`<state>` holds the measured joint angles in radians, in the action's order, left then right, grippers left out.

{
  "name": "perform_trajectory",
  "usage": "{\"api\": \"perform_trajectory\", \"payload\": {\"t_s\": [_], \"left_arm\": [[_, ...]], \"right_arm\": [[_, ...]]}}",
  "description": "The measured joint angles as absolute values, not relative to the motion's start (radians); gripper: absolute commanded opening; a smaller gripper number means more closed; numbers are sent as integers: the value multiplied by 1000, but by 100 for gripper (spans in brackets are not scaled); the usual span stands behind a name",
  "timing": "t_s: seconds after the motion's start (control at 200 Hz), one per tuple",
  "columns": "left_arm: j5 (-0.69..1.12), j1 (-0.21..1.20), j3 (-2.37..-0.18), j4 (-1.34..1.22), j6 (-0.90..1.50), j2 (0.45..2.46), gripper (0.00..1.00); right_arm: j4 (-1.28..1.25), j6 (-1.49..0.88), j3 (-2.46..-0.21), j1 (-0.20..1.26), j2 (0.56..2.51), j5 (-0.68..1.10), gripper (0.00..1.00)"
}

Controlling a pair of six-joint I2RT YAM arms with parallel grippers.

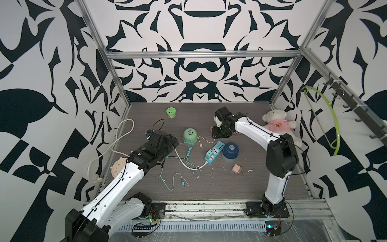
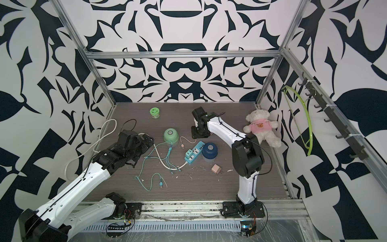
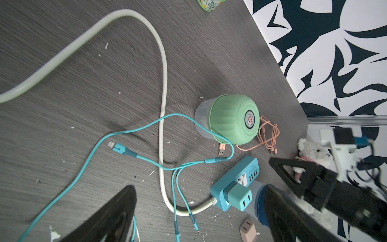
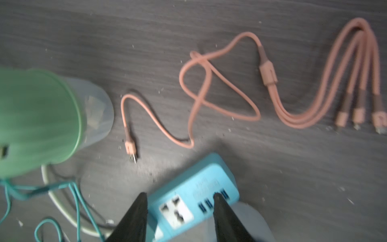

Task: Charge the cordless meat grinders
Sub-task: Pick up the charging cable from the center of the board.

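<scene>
- Where are the meat grinders?
- The mint green grinder [image 1: 190,135] stands near the middle of the table [image 1: 209,188]. The dark blue grinder [image 1: 230,150] stands right beside the blue power strip [image 1: 213,154].
- Is a cord in them?
- A teal cord [image 3: 215,160] curls round the green one, but I cannot tell if it is plugged in. The pink cord [image 4: 267,73] lies loose on the table, not far from the green one.
- What is the left gripper doing?
- The left gripper [image 3: 200,187] is spread wide with nothing in it. It hangs over the teal cord, near the green grinder.
- And the other one?
- The right gripper [image 4: 180,196] has its fingers partly apart and holds nothing. It hangs near the pink cord, on the far side of the strip
</scene>
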<state>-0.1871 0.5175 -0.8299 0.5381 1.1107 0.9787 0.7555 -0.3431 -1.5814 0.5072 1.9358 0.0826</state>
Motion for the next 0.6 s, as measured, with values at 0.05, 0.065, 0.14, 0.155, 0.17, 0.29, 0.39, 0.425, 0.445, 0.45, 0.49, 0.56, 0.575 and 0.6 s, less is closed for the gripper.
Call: {"api": "perform_trajectory", "payload": {"t_s": [0.05, 0.065, 0.14, 0.155, 0.17, 0.29, 0.39, 0.425, 0.445, 0.45, 0.49, 0.56, 0.575, 0.6], "left_arm": [[-188, 517, -830, 537, 1114, 979, 98], [-189, 517, -830, 537, 1114, 979, 98], [-192, 517, -830, 535, 1119, 979, 98], [-192, 517, -830, 535, 1119, 979, 98], [-194, 517, -830, 535, 1120, 979, 98], [-196, 517, -830, 534, 1126, 979, 98], [-199, 517, -830, 525, 1126, 984, 98], [-199, 517, -830, 519, 1126, 987, 98], [-200, 517, -830, 516, 1125, 990, 98], [-200, 517, -830, 516, 1126, 990, 98], [-201, 517, -830, 512, 1125, 994, 98], [-202, 517, -830, 506, 1119, 1003, 98], [-202, 517, -830, 505, 1117, 1004, 98], [-202, 517, -830, 502, 1115, 1008, 98]], "right_arm": [[747, -345, -1615, 507, 1985, 82, 32], [744, -334, -1624, 507, 1997, 80, 30], [736, -336, -1657, 505, 2048, 70, 23], [735, -342, -1662, 505, 2056, 66, 23], [735, -336, -1666, 503, 2063, 64, 22], [735, -346, -1681, 495, 2090, 51, 15], [735, -345, -1687, 489, 2091, 46, 16], [735, -345, -1690, 487, 2091, 45, 18], [735, -347, -1691, 485, 2091, 44, 19], [735, -347, -1692, 485, 2091, 44, 19], [735, -346, -1694, 484, 2091, 41, 20], [735, -347, -1697, 480, 2091, 40, 21], [735, -348, -1698, 479, 2091, 40, 21], [735, -348, -1700, 478, 2091, 41, 21]]}}
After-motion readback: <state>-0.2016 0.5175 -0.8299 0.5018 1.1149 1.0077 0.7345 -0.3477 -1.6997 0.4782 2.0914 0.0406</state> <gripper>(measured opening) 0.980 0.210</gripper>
